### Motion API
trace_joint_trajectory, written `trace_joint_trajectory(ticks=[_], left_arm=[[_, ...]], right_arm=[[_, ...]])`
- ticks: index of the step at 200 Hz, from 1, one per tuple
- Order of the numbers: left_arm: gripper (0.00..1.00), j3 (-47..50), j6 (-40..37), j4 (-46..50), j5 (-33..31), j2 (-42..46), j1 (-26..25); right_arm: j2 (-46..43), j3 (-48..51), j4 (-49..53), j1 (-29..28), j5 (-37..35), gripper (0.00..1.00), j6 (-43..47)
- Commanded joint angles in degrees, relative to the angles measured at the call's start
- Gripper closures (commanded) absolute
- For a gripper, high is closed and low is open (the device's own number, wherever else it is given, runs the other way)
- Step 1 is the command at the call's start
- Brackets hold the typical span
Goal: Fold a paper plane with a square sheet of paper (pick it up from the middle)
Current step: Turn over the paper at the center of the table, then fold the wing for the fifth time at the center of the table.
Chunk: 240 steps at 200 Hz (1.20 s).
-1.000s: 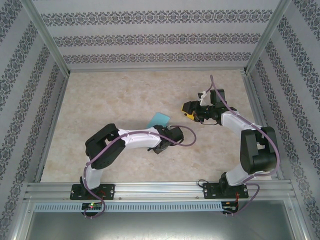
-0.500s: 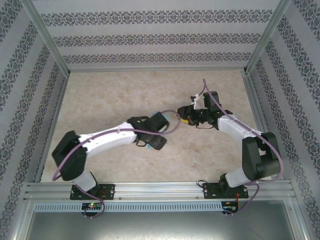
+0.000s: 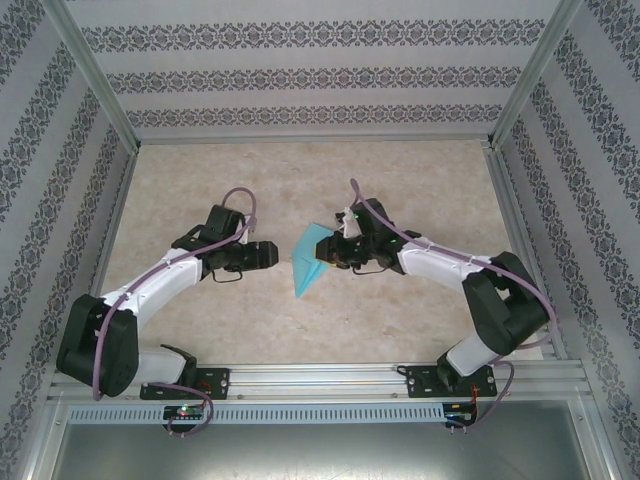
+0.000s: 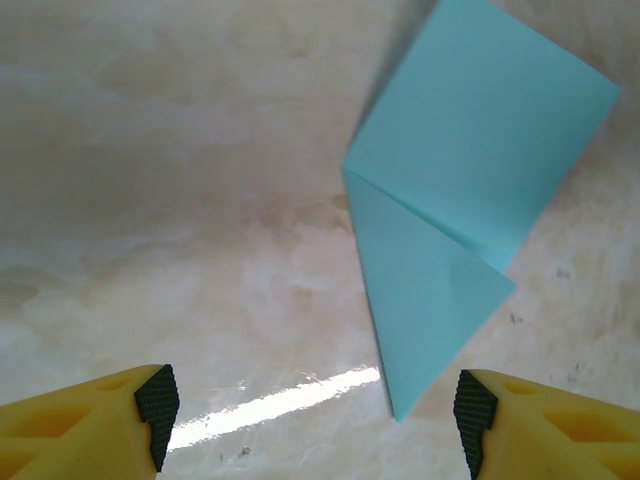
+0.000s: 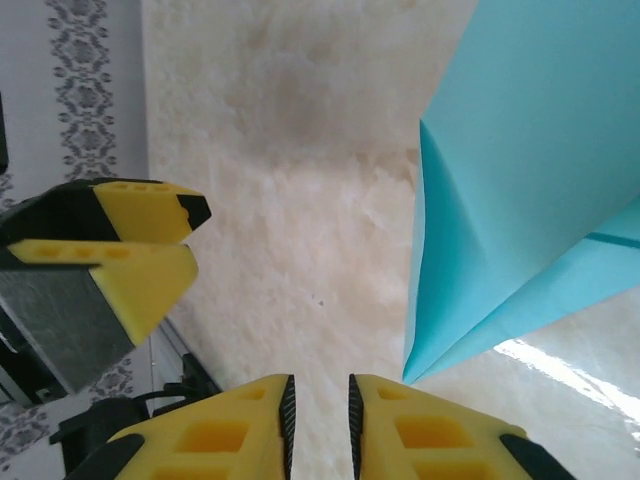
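Patterned wallpaper walls [image 3: 300, 75] box in the cell on the L, R and far sides, w/ an aluminium rail [image 3: 320, 372] along the near edge. Beige marble-look table [image 3: 200, 330] fills the floor. L arm [image 3: 160, 285] reaches from its near-L base up & right toward table centre, and R arm [image 3: 440, 262] reaches from its near-R base up & left, so the two tips face each other mid-table. A purple cable [image 3: 240, 198] loops over the L wrist. The paper sheet [image 3: 308, 262] lies at table centre btw the two tips. It's turquoise and folded, w/ a wider part on the far side and a taper to a sharp point on the near side. L wrist cam shows a crease line across the paper sheet [image 4: 470, 170], and its point ends just beside the R-hand finger. L gripper [image 3: 272, 254] sits just left of the sheet, not touching, w/ jaws wide apart and nothing btw them [image 4: 315, 405]. R gripper [image 3: 328, 254] is at the sheet's R edge; can't tell if it touches. Its jaws are nearly together w/ a slim gap [image 5: 318, 410] and nothing in it. The paper sheet [image 5: 530, 180] lies beside them, its point close to one finger. The L gripper's yellow fingers [image 5: 150, 270] show across the table in R wrist cam.
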State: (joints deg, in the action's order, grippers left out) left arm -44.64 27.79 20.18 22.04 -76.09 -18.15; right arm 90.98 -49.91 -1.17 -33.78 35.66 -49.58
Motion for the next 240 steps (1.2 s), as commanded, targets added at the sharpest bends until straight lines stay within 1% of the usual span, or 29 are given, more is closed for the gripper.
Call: trace_joint_trajectory(ticks=[1,23,52,82,122,240], left_arm=[[0.24,1.51,5.79,-9.47,6.78,-0.23,3.02],[0.24,1.64,6.12,-10.27,7.63,-1.07,4.21],[0.24,1.83,6.21,-11.28,9.85,-3.04,5.09],[0.24,1.79,5.81,-11.68,11.14,-4.37,5.08],[0.24,1.74,5.12,-11.22,11.98,-5.33,5.13],[0.26,1.05,5.12,-10.73,14.59,-6.17,4.38]], right_arm=[[3.0,-3.5,-1.17,-3.4,-5.39,0.8,-1.33],[6.45,-6.46,0.72,-5.5,-6.72,0.82,-0.32],[10.73,-10.54,4.98,-6.84,-8.27,0.85,2.22],[13.37,-12.05,9.98,-6.91,-10.84,0.87,5.2],[14.09,-11.36,13.26,-6.08,-13.55,0.89,7.46],[16.6,-10.02,14.17,-4.47,-14.81,0.9,9.6]])
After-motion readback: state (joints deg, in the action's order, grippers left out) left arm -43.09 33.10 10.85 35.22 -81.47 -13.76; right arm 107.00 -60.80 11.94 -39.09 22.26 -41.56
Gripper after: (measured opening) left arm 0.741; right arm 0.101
